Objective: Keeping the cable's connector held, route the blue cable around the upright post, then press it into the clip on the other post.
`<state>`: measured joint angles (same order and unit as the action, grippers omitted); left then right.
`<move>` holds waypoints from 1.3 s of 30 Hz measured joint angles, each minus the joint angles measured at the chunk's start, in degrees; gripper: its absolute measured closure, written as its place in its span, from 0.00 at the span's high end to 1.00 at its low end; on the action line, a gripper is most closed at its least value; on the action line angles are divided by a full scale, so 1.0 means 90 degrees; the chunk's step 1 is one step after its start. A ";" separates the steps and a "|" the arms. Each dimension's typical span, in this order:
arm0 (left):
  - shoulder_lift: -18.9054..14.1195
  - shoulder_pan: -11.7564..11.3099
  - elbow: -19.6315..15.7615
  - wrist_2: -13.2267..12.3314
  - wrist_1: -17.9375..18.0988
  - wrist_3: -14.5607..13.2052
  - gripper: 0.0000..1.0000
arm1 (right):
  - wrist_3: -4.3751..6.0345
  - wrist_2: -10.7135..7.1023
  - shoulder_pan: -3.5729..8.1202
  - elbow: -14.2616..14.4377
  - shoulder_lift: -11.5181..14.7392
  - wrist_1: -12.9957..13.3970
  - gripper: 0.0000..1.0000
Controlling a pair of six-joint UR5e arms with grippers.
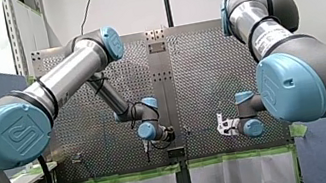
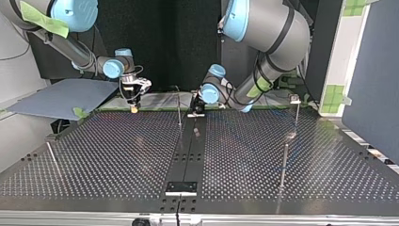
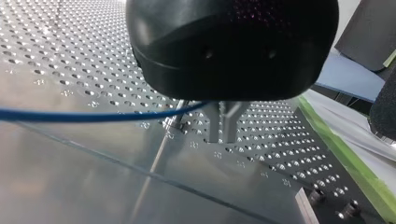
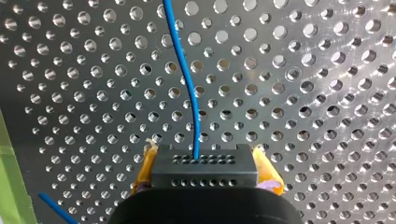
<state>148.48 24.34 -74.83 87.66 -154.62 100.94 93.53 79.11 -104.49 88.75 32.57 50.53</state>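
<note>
Because the blue cable is thin, light and limp, expect it to sag and swing rather than hold a line; you steer it only from where it is pinched. Its black connector is clamped between the yellow pads of my right gripper, and the cable rises out of the block's face over the perforated bench.

In the left wrist view the cable runs in from the side and ends at the roots of the metal fingers of my left gripper, which look closed on it. That is a fair hold, close enough to the free span to guide it, though a slick jacket may slide through metal under a hard pull.

In the top view, that gripper sits just beside the thin upright post. The clip tops a post well apart, toward that view's right, and another bare post stands nearer the camera. Open bench lies between them, so you have room to sweep. Mind the green-taped edge close by my left gripper, and hold the wrist off the thin post as you wrap.
</note>
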 joint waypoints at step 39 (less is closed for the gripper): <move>-0.0415 0.0386 -0.0417 -0.0249 -0.0927 -0.1150 0.99 | -0.0098 0.0025 -0.0026 0.0000 0.0000 -0.0319 0.00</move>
<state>144.75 27.81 -78.58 85.42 -162.97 90.59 92.65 79.34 -104.73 88.75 32.57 47.66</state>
